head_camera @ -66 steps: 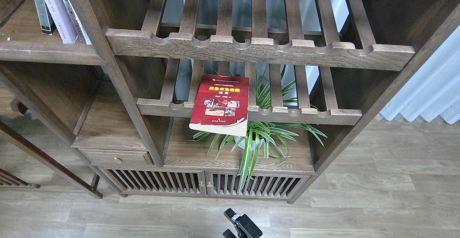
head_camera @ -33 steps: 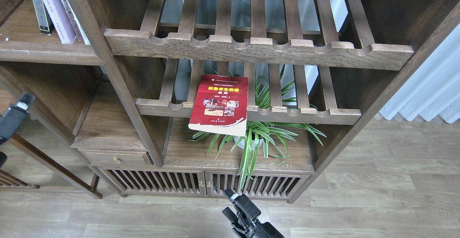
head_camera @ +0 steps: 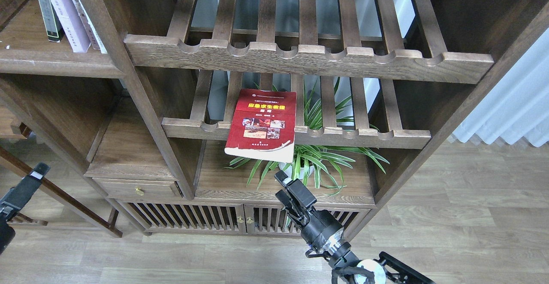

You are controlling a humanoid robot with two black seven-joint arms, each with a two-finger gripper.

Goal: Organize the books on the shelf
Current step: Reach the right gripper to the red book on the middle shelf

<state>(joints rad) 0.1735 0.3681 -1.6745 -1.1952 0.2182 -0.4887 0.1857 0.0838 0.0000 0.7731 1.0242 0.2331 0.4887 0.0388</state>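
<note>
The left gripper (head_camera: 26, 183) is showing at the left edge, its finger state unclear. The red book (head_camera: 262, 123) is lying on the lower slatted rack (head_camera: 364, 137), overhanging it. Below, the right gripper (head_camera: 281, 186) is pointing upward, fingers parted, empty.

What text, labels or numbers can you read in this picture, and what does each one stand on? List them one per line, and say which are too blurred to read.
Red book: yellow Chinese title on the cover, too blurred to quote.
Red book, smaller lines at the top, under the title and below the photos: too small to read.
Upright books at upper left: spine print, too small to read.
Shelf unit, right gripper: no text visible.
</note>
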